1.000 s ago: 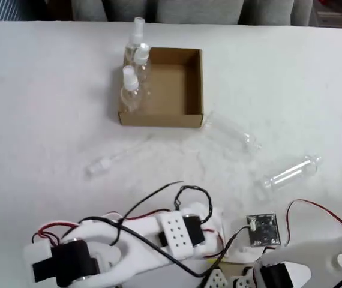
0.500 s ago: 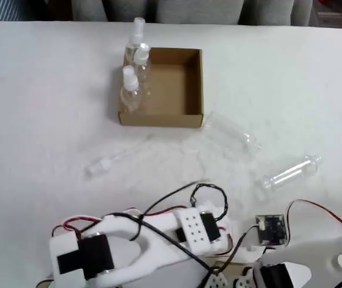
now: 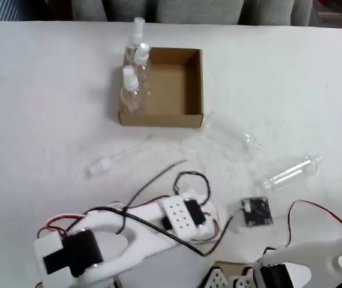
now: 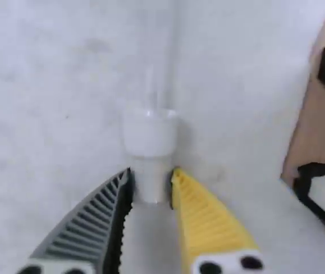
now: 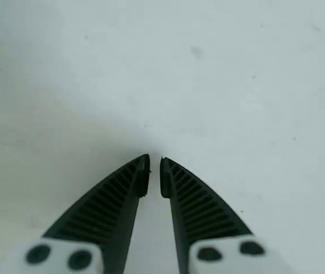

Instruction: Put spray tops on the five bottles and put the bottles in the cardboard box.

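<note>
1. The left gripper (image 4: 151, 185) pinches a spray top (image 4: 149, 134) by its nozzle, low over the table (image 4: 48, 85).
2. The right gripper (image 5: 154, 174) is pressed nearly together.
3. The cardboard box (image 3: 193, 84) sits far off with capped bottles (image 3: 130, 90) along its left side. A lying bottle (image 3: 234, 133) and a second lying bottle (image 3: 291, 173) are to its right.

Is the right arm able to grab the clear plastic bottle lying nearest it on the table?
Probably yes. The clear plastic bottle lies alone on the white table with nothing against it, and the right gripper is empty. Its jaws are shut, so they'd need to open first.
</note>
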Motion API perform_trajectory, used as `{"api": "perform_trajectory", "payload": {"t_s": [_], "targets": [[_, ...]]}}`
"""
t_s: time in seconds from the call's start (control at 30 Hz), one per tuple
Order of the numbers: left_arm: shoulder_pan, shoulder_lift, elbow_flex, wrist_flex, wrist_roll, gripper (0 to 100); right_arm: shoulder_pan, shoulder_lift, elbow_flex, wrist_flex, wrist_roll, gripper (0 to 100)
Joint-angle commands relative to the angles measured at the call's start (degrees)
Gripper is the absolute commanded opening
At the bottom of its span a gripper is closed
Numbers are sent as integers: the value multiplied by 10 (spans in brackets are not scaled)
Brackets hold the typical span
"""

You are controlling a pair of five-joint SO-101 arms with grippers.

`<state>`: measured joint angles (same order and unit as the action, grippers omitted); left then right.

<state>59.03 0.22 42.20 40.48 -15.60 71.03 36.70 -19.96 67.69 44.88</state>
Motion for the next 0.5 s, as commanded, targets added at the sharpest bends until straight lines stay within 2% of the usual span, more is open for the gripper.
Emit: {"api": "perform_trajectory", "payload": {"t_s": [0.0,0.2,0.3,0.47], "targets": [[-44,-72,24,-24,-3,19,5,-5,-26,-7,4,16],[-65,-209,84,-18,-3,20,5,-4,-26,-7,4,16],[-83,-280,127,11,-7,20,5,-4,-26,-7,4,16],[-159,-367,178,64,-8,20,0,-4,-25,-4,4,16]]}}
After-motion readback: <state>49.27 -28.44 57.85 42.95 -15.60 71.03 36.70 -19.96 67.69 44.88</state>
